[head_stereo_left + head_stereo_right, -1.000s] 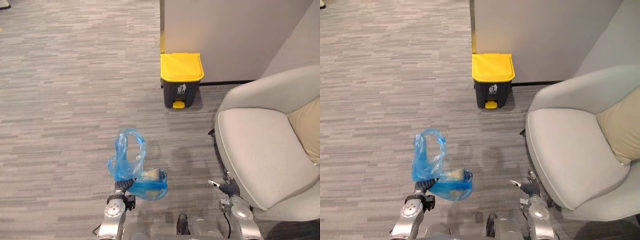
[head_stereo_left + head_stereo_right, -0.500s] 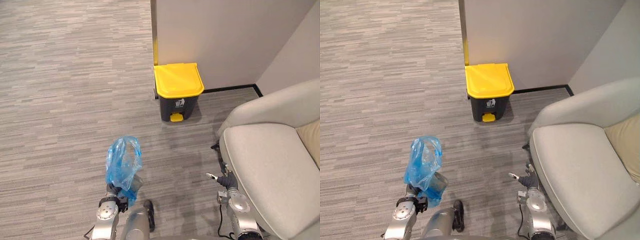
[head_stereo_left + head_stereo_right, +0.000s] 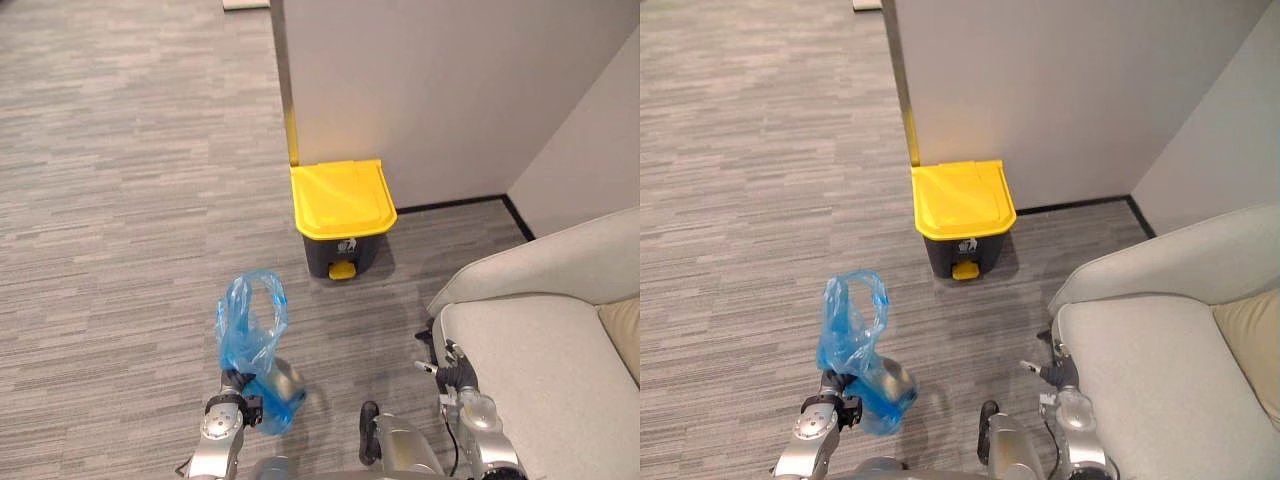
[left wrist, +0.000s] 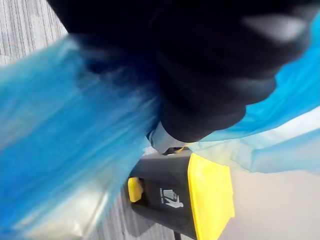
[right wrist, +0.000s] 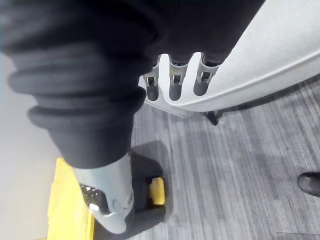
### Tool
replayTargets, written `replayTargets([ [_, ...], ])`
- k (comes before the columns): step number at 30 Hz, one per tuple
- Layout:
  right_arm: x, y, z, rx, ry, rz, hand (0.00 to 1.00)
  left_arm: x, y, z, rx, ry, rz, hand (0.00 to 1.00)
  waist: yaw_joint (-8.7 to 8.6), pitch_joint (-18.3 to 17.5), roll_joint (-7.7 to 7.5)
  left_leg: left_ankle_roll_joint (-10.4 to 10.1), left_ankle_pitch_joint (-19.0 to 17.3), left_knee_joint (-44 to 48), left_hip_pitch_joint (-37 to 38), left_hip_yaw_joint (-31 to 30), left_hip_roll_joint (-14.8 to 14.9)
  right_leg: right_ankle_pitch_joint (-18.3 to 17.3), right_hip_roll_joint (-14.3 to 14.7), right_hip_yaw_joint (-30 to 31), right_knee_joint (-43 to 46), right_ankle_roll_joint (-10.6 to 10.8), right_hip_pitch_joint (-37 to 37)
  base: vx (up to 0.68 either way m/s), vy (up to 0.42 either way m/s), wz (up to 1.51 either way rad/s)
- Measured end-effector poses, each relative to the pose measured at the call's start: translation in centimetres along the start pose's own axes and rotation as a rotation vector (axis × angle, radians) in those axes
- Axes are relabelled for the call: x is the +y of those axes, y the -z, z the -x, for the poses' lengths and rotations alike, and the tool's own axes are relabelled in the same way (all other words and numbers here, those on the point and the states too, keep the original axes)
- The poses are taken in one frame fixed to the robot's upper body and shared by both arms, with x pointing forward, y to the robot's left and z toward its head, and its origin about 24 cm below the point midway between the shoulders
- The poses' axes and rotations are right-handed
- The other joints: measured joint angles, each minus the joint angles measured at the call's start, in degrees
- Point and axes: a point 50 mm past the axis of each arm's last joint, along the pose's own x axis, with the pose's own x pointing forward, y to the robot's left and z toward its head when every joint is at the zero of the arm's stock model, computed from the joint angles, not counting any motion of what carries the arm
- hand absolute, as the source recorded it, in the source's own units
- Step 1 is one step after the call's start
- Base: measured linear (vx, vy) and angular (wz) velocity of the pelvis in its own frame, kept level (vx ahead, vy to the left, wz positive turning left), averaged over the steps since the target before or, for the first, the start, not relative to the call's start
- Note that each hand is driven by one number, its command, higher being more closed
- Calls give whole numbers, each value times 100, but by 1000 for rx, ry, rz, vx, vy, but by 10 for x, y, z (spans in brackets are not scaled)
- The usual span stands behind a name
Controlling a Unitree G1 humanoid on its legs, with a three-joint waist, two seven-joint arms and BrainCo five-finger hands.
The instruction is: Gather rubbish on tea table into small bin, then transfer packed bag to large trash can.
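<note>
The left robot hand (image 3: 237, 388) pinches the gathered neck of the thin blue plastic bag (image 3: 250, 322), which looks light, floppy and slippery and so seems safest held there, while the right robot hand (image 5: 173, 83) hangs with relaxed fingers.

Trash can (image 3: 340, 200) against wall (image 3: 430, 90); armchair (image 3: 545, 350) right; bag (image 3: 250, 320) nearer, left.

Arms (image 3: 213, 452) silver-grey; left hand (image 3: 236, 385), right hand (image 3: 456, 373) under dark ribbed covers.

Grey striped carpet floor (image 3: 120, 200), dark large trash can (image 3: 340, 200) with shut yellow lid and yellow pedal standing on it against the wall (image 3: 420, 90), pale grey armchair (image 3: 540, 360) standing off to the right
</note>
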Motion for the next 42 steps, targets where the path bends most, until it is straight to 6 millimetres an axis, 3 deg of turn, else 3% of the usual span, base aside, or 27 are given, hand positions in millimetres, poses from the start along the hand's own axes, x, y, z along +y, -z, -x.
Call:
replayTargets([
  [3, -1, 3, 9, -13, 1, -3, 0, -11, -6, 0, -21, 15, 38, 100, 42, 123, 68, -142, 171, 2495, -739, -6, 470, -217, 148, -399, -584, -123, 1096, 351, -153, 56],
  [4, 0, -2, 9, -37, -4, -6, 0, -13, -5, 2, -22, 17, 49, 100, 74, 170, 120, -52, 106, 3429, -1146, 138, 730, -259, 256, -418, -821, -164, 1420, 269, -16, 10],
  [6, 3, -7, 9, -59, -5, -27, 0, -12, -3, 4, -15, 13, 53, 100, 214, 153, 107, 225, -64, 3832, -1741, 607, 919, -317, 294, -360, -1080, -194, 1757, 249, 51, -17],
  [7, 3, -9, 8, -62, -5, -29, 0, -12, -3, 5, -18, 12, 52, 100, 331, 171, 73, 374, -150, 3346, -1942, 851, 880, -352, 255, -265, -1211, -138, 1885, 221, 87, -28],
  [10, 2, -8, 9, -58, 1, -30, 0, -10, -3, 5, -17, 8, 50, 100, 351, 177, 45, 418, -123, 1888, -2093, 926, 587, -441, 82, -162, -1250, 133, 2024, 269, 177, -20],
  [11, 0, -7, 9, -55, 9, -27, 0, -12, -1, 6, -12, 10, 53, 100, 350, 132, 122, 362, 481, 992, -1997, 904, 484, -558, 46, -79, -1176, 324, 2070, 336, 244, -25],
  [12, 4, -3, 9, -34, 3, -37, 0, -11, 1, 7, -4, 7, 51, 100, 364, 114, -42, 479, 909, 869, -1864, 1060, 346, -648, -75, 85, -1157, 466, 2110, 369, 210, -19],
  [14, 4, -2, 10, -30, 14, -53, 0, -4, -2, 4, -14, 0, 23, 100, 352, 57, -192, 697, 790, 850, -1854, 1072, 73, -480, -291, 89, -1572, 585, 2282, 400, 206, 12],
  [18, 10, -8, 4, -39, -3, -56, 0, 6, -2, 3, -15, -12, -14, 100, 382, 40, -215, 702, 733, 699, -1493, 1173, -110, -289, -446, 342, -1637, 623, 2501, 208, 95, -5],
  [20, 10, -7, 2, -33, -5, -52, 0, 8, 5, 7, 7, -15, -16, 100, 385, 18, -136, 582, 468, 463, -1219, 1233, -108, -356, -441, 527, -1002, 727, 2240, 104, 54, -45],
  [21, 11, -5, 3, -21, -9, -51, 0, 6, 10, 8, 26, -6, -23, 100, 355, 16, -198, 580, 414, 177, -982, 1341, -183, -440, -557, 606, 168, 865, 1690, 67, 34, -42],
  [22, 11, -1, 4, -7, -9, -50, 0, 6, 11, 8, 31, -1, -28, 100, 347, 12, -242, 581, 415, 38, -873, 1343, -270, -391, -641, 634, 706, 931, 1434, 72, 7, -33],
  [23, 10, 4, 5, 11, -6, -46, 0, 5, 12, 9, 36, 6, -37, 100, 326, 11, -276, 584, 417, -101, -706, 1354, -356, -182, -740, 681, 1413, 1027, 1088, 118, 20, -18],
  [24, 9, 11, 8, 34, -4, -44, 0, 2, 11, 9, 35, 22, -45, 100, 279, 9, -269, 603, 407, -175, -538, 1360, -355, -308, -746, 688, 1856, 903, 866, 175, 11, -14],
  [25, 10, 13, 10, 43, -11, -42, 0, 2, 9, 7, 28, 20, -47, 100, 178, -3, -279, 602, 376, -210, -432, 1341, -322, -646, -709, 639, 1892, 722, 634, 160, -24, -2],
  [26, 12, 12, 9, 39, -17, -41, 0, 4, 8, 6, 23, 15, -50, 100, 156, 1, -260, 585, 361, -213, -416, 1330, -287, -769, -650, 603, 1860, 669, 464, 174, -86, 4],
  [28, 13, 10, 8, 35, -19, -42, 0, 6, 4, 2, 13, 7, -52, 100, 25, 4, -257, 463, 357, -99, -361, 1283, -85, -868, -335, 544, 1151, 549, 18, 236, -176, 23],
  [29, 13, 12, 8, 43, -20, -41, 0, 8, 5, 0, 19, 2, -52, 100, 19, -28, -311, 415, 334, -53, -344, 1202, -78, -632, -259, 581, 507, 481, -8, 269, -186, 40],
  [30, 13, 18, 8, 65, -19, -36, 0, 12, 6, -2, 29, -8, -58, 100, 14, -79, -463, 255, 235, -5, -278, 1059, -205, 228, -203, 675, -116, 353, 49, 254, -135, 28],
  [33, 2, 19, 3, 81, 1, -4, 0, -3, 11, -3, 55, 13, -10, 100, 29, -118, -25, 230, 251, -269, -192, 599, 45, 332, 99, 560, -571, 238, 397, 255, -117, -1],
  [35, -4, 18, 2, 79, 16, -2, 0, -10, 9, -4, 50, 25, 7, 100, 14, -162, 87, 152, 348, -541, -56, 572, 111, 332, 193, 509, -698, 237, 477, 145, -58, 2],
  [39, -9, 24, 5, 97, 35, -11, 0, -11, 6, -6, 42, 29, 9, 100, 16, -165, 91, 108, 403, -695, 180, 483, 110, 427, 199, 420, -1132, 253, 905, 64, 28, 12],
  [42, -10, 30, 6, 121, 37, -12, 0, -6, 9, -6, 53, 21, -6, 100, 26, -183, 82, 109, 404, -847, 104, 394, 64, 732, 225, 383, -1635, 327, 1014, -20, 69, 8],
])
